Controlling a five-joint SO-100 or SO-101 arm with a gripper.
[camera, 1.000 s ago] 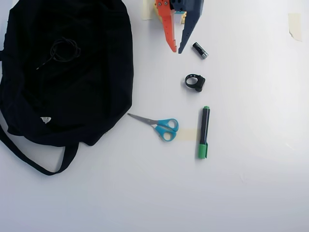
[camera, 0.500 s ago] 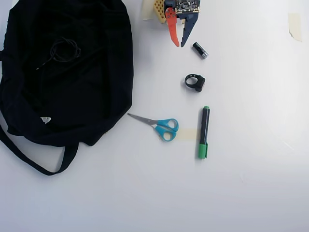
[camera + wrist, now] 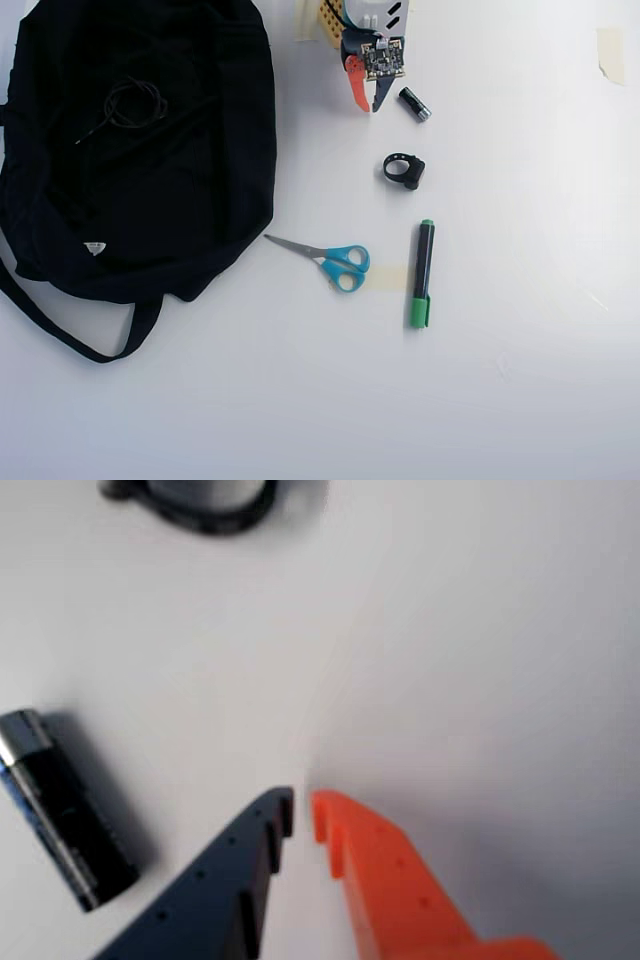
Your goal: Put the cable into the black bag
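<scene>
1 cable (image 3: 130, 103) coiled on the black bag (image 3: 200, 180) (plug end lower-left), claw (image 3: 368, 106) nearly pressed together, empty.

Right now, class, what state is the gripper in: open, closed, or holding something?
Gripper: closed, or nearly so, with only a thin slit between the fingertips, and holding nothing. It hangs over bare table beside the battery.

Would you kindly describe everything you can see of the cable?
The cable is a thin black cord wound into a small, loose round coil, with one end trailing out toward the lower left in the overhead view. It lies flat on the black bag, in its upper part, hard to make out against the dark fabric. Only the bag touches it; the gripper is well away. The wrist view does not show it.
</scene>
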